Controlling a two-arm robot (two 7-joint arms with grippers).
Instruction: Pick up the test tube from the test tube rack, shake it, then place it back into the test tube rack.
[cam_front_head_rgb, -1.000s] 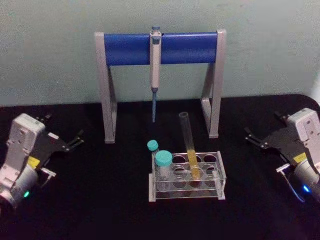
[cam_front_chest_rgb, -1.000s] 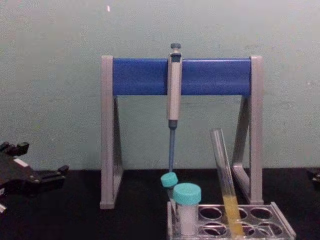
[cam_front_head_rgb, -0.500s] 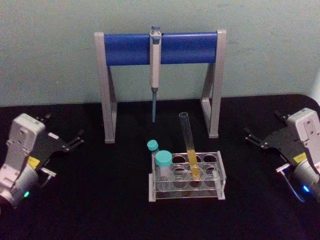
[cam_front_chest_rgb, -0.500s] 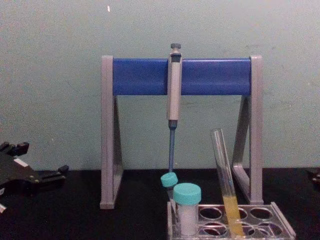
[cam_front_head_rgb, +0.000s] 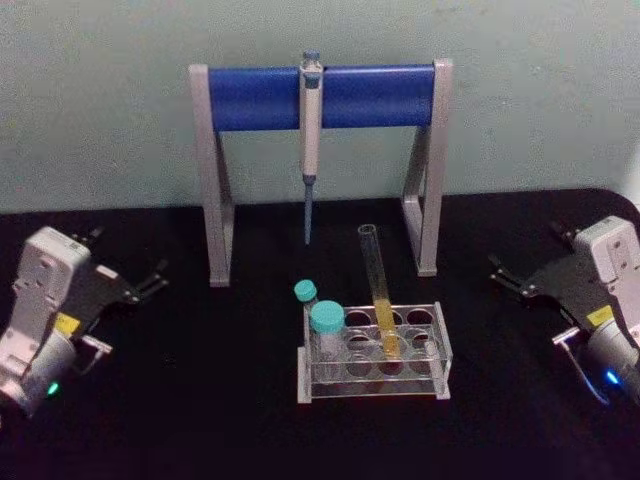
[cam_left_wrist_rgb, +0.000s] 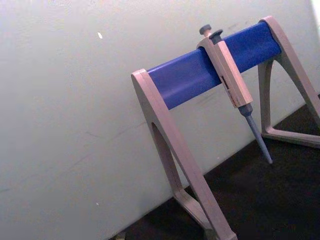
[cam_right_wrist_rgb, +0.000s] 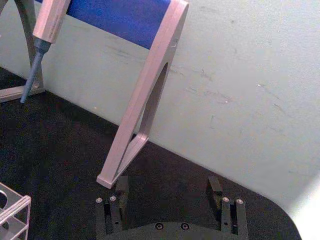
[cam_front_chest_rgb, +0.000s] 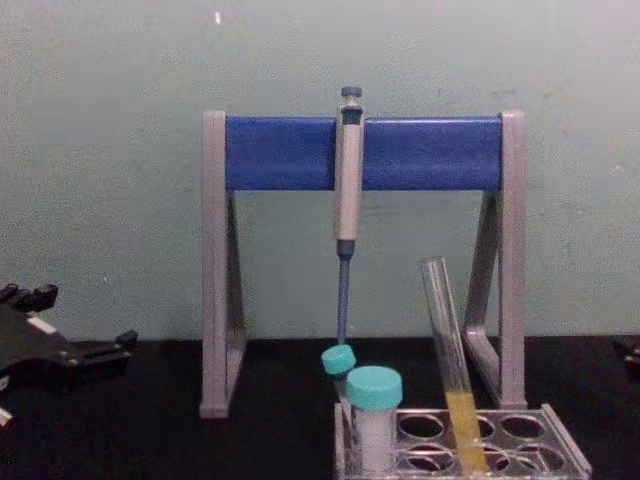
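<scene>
Head: no change vs 1 s ago. Left gripper (cam_front_head_rgb: 153, 280) and right gripper (cam_front_head_rgb: 498, 273) parked at table's L/R sides, claws apart, empty. Test tube (cam_front_head_rgb: 378, 290) leans in test tube rack (cam_front_head_rgb: 443, 350), near centre, so pickup not begun.
R wrist: fingers (cam_right_wrist_rgb: 122, 190) apart.
Chest: black tabletop (cam_front_chest_rgb: 150, 440), pale green wall (cam_front_chest_rgb: 100, 150) behind pipette stand (cam_front_chest_rgb: 280, 152).

The test tube (cam_front_head_rgb: 379, 290) sits in the test tube rack (cam_front_head_rgb: 443, 352) (vials (cam_front_head_rgb: 326, 320) leftward), pipette stand (cam_front_head_rgb: 260, 97) behind.

Yellow-filled test tube (cam_front_head_rgb: 379, 290), teal-capped vials (cam_front_head_rgb: 326, 318), blue-barred stand (cam_front_head_rgb: 260, 97)
</scene>
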